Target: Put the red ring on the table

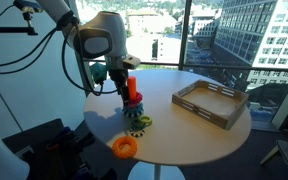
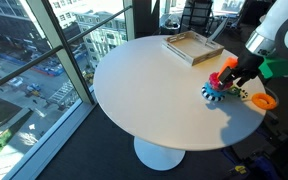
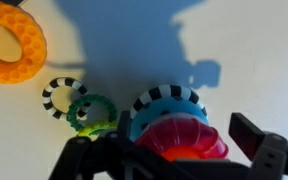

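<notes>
The red ring [image 3: 184, 138] tops a stack on an upright peg, above a blue ring [image 3: 149, 112] and a black-and-white striped ring [image 3: 169, 95]. The stack stands on the round white table [image 1: 189, 135] and shows in both exterior views [image 1: 133, 97] [image 2: 217, 78]. My gripper [image 3: 184, 128] hangs over the stack with one finger on each side of the red ring. A thin gap shows at the right finger, so it looks open. The gripper also shows in both exterior views [image 1: 130, 84] [image 2: 228, 74].
An orange ring [image 3: 12, 45] [image 1: 125, 147] lies on the table near its edge. A green ring [image 3: 91, 113] and a small striped ring [image 3: 59, 97] lie beside the stack. A rectangular wooden tray [image 1: 212, 103] [image 2: 192, 46] sits across the table. Windows are behind.
</notes>
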You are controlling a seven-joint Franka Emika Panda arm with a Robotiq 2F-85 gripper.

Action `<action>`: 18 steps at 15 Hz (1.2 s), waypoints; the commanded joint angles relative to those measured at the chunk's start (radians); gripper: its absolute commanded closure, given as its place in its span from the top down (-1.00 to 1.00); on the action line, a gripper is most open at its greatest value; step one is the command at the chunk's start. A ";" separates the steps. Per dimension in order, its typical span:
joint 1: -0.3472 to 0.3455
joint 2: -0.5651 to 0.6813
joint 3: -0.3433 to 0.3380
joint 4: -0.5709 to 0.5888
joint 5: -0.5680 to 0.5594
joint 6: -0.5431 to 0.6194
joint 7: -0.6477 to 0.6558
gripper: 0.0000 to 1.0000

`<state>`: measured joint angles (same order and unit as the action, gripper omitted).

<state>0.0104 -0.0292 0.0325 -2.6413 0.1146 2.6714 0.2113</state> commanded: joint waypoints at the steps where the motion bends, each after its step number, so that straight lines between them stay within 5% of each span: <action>1: 0.007 0.018 0.002 0.011 -0.017 0.050 0.034 1.00; 16: 0.021 0.077 -0.004 0.013 -0.027 0.193 0.038 1.00; 17: 0.021 0.078 -0.005 0.012 -0.027 0.199 0.038 0.55; 18: 0.021 0.078 -0.004 0.012 -0.023 0.203 0.036 0.46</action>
<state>0.0264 0.0369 0.0338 -2.6410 0.1123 2.8524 0.2142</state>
